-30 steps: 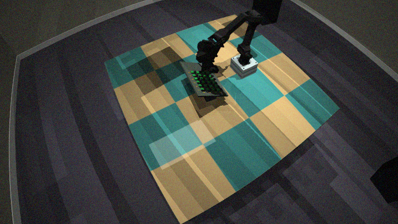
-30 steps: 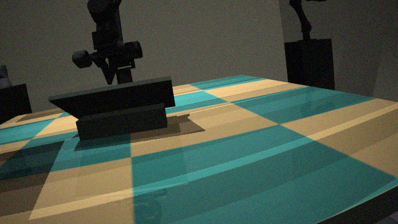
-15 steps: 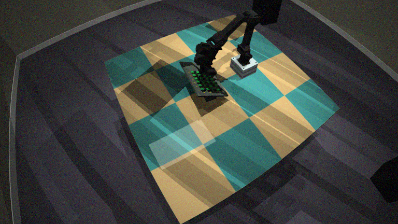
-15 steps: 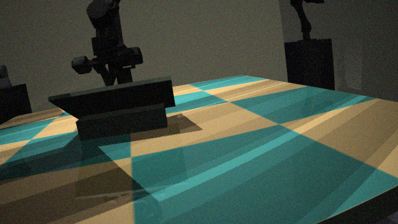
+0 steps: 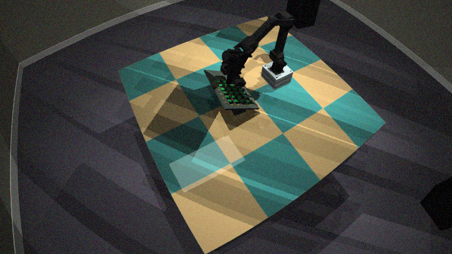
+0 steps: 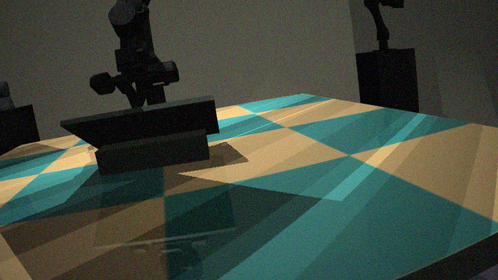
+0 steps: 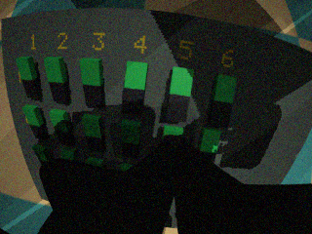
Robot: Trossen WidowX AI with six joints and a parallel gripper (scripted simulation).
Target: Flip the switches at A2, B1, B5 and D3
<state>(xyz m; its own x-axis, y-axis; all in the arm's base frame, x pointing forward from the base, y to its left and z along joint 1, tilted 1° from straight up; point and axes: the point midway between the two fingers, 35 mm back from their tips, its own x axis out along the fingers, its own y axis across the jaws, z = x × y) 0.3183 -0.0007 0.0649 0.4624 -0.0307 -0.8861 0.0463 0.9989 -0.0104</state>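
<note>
The tilted grey switch panel [image 5: 240,107] [image 6: 176,122] [image 7: 117,29] carries rows of green-and-black switches under yellow numbers 1 to 6. In the wrist view, row A shows whole, with A2 [image 7: 56,69] having its green face on the far half. B1 [image 7: 33,115] also shows its green face at the far half. B5 [image 7: 173,131] shows only a short green strip directly beyond the fingertips. My gripper [image 7: 174,140] is shut and empty, low over column 5 by row B; contact cannot be told. D3 is hidden behind the gripper, and row C is partly hidden.
The arm's pale base block [image 5: 277,77] stands close to the panel's near side. The panel sits on a dark support block [image 6: 152,153] on the teal-and-tan checkered table top [image 5: 283,171]. Another arm [image 6: 382,23] stands on a dark pedestal in the background.
</note>
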